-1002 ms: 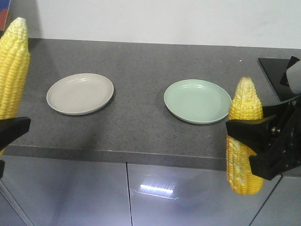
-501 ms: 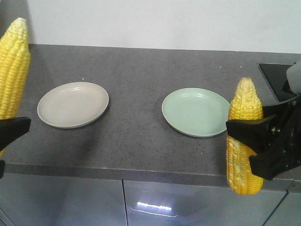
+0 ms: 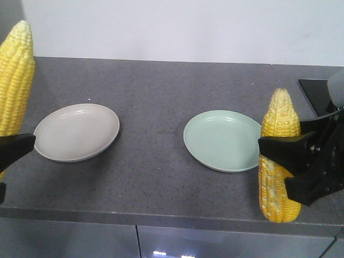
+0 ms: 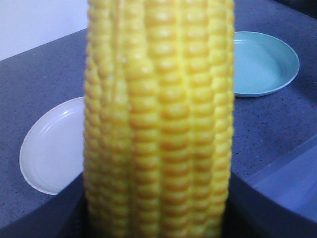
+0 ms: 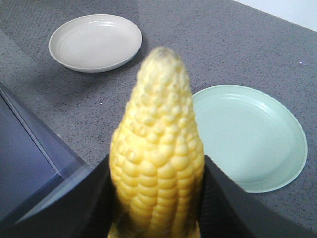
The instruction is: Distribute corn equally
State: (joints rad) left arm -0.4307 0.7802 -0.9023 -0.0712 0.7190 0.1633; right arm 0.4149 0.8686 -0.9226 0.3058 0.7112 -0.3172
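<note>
On the grey countertop (image 3: 161, 102) ahead of me sit two shallow plates, well apart: a beige plate (image 3: 76, 132) to the left and a pale green plate (image 3: 223, 140) to the right. Neither holds anything.

Left gripper (image 3: 9, 150): only a black finger (image 3: 16, 146) shows at the left edge of the front view. It is closed on an upright corn cob (image 3: 16, 80), tip up, which stands in front of the counter's left end, left of the beige plate. From my left wrist camera this left cob (image 4: 158, 119) fills the middle of the view, kernels in even bright yellow rows, with dark finger surfaces against both its lower sides. Beige plate (image 4: 52, 146) behind it to the left, green plate (image 4: 265, 62) far right.

Right gripper (image 3: 285, 161): black fingers (image 3: 285, 146) clamp a second cob (image 3: 278, 161) about mid-length. It stands upright, tip up, just right of the green plate at the counter's near edge. Pale whitish kernel patches on its lower half. From my right wrist camera the right cob (image 5: 157, 148) is blurred, black fingers (image 5: 223, 198) pressed on either side; green plate (image 5: 257, 134) just behind, beige plate (image 5: 95, 42) far left.

A black panel (image 3: 317, 94) lies at the counter's far right.
</note>
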